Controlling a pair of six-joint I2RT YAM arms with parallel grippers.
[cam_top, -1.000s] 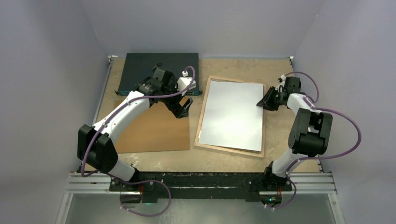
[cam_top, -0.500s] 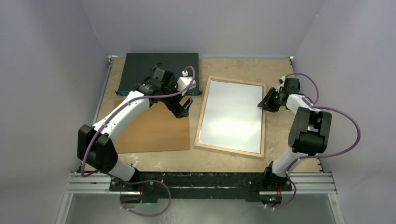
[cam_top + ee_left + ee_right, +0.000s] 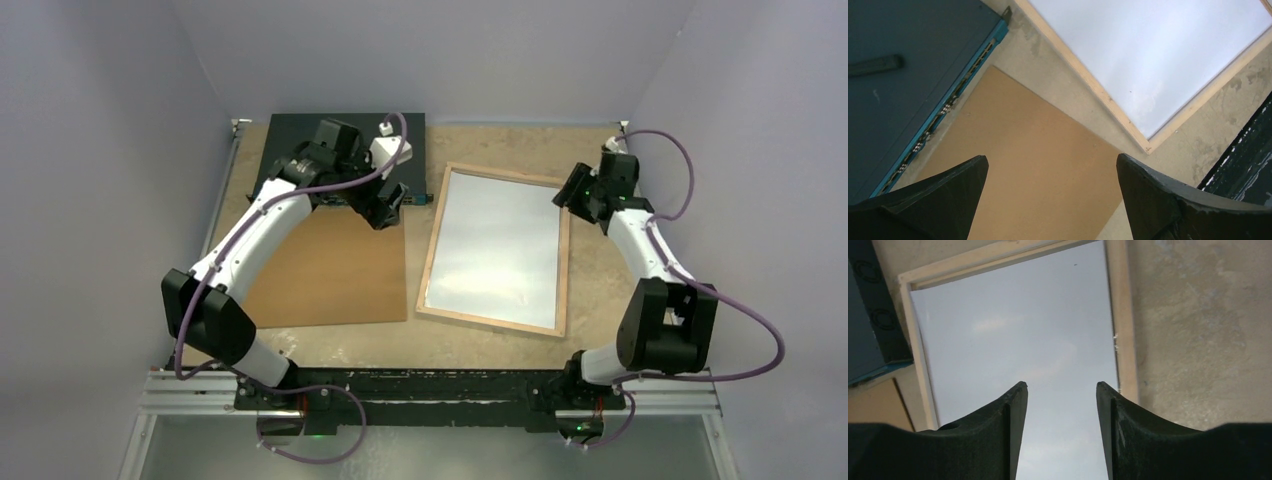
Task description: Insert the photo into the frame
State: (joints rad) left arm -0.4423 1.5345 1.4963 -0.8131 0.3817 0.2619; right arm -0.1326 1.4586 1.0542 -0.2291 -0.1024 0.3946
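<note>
The photo (image 3: 497, 248) lies pale back up inside the frame (image 3: 432, 248), flat within the light wood rim; both also show in the right wrist view, photo (image 3: 1013, 330) and frame (image 3: 1122, 315), and in the left wrist view, photo (image 3: 1153, 45) and frame (image 3: 1098, 90). My right gripper (image 3: 570, 192) is open and empty, above the frame's far right corner. My left gripper (image 3: 388, 212) is open and empty, above the far right corner of the brown backing board (image 3: 330, 270), left of the frame.
A dark flat box with ports (image 3: 300, 150) lies at the back left, partly under my left arm. The backing board (image 3: 1038, 170) fills the table's left middle. Grey walls close the table on three sides.
The photo has dropped flat into the frame from lying askew over its rim. My right gripper has let go and drawn back toward the far right corner. My left gripper has moved slightly back.
</note>
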